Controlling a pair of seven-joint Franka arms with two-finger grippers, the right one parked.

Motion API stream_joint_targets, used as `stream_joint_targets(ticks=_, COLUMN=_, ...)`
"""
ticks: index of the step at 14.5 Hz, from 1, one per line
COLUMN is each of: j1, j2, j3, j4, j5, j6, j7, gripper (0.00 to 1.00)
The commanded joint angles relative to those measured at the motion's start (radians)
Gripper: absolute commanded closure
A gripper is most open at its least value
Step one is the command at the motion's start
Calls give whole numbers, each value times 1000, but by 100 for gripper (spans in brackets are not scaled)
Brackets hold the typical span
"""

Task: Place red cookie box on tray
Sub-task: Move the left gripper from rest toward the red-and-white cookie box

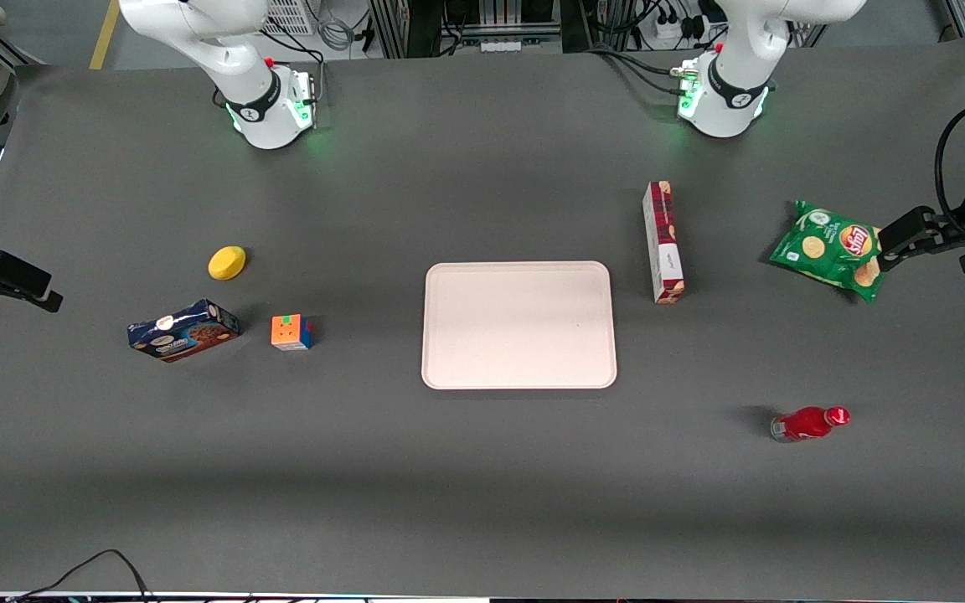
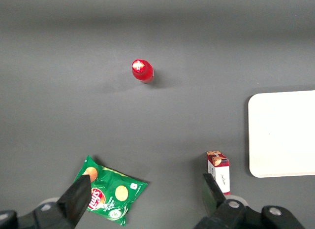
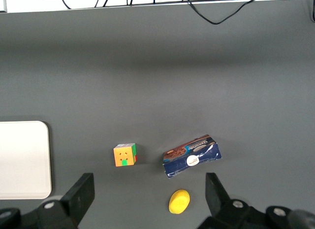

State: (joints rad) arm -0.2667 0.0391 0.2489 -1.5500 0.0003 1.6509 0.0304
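The red cookie box [image 1: 663, 243] is a long dark-red plaid carton lying flat on the grey table, beside the short edge of the tray [image 1: 519, 325] on the working arm's side, a small gap between them. The pale beige tray holds nothing. My gripper [image 1: 891, 244] hangs above the table toward the working arm's end, over the edge of a green chips bag [image 1: 834, 249] and well apart from the box. In the left wrist view the gripper [image 2: 145, 192] is open with nothing between its fingers; one end of the box [image 2: 219, 171] and part of the tray [image 2: 283, 133] show.
A red bottle [image 1: 809, 423] lies nearer the front camera than the chips bag. Toward the parked arm's end lie a blue cookie box [image 1: 183, 330], a colour cube [image 1: 291, 332] and a yellow object [image 1: 227, 262].
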Motion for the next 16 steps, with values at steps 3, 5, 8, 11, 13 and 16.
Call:
stream_joint_targets(ticks=3, j1=6, j2=27, j3=1, j4=17, j5=-13, j6=1, j7=14, gripper=0)
stream_joint_targets(ticks=5, j1=6, j2=50, j3=1, j4=53, j5=-14, j6=-9, j7=13, gripper=0)
stream_joint_targets(ticks=8, j1=40, j2=53, j3=6, j4=38, j5=-72, j6=-14, j7=20, gripper=0)
stream_joint_targets(ticks=11, j1=26, j2=53, j3=-6, j4=11, j5=-63, j6=-92, j7=-3, gripper=0)
stream_joint_targets(ticks=13, j1=15, j2=51, j3=-23, j4=-45, j5=-51, j6=-117, j7=-6, gripper=0)
stream_joint_targets(ticks=16, j1=17, j2=45, j3=-58, j4=-143, j5=-51, j6=-97, j7=-15, gripper=0)
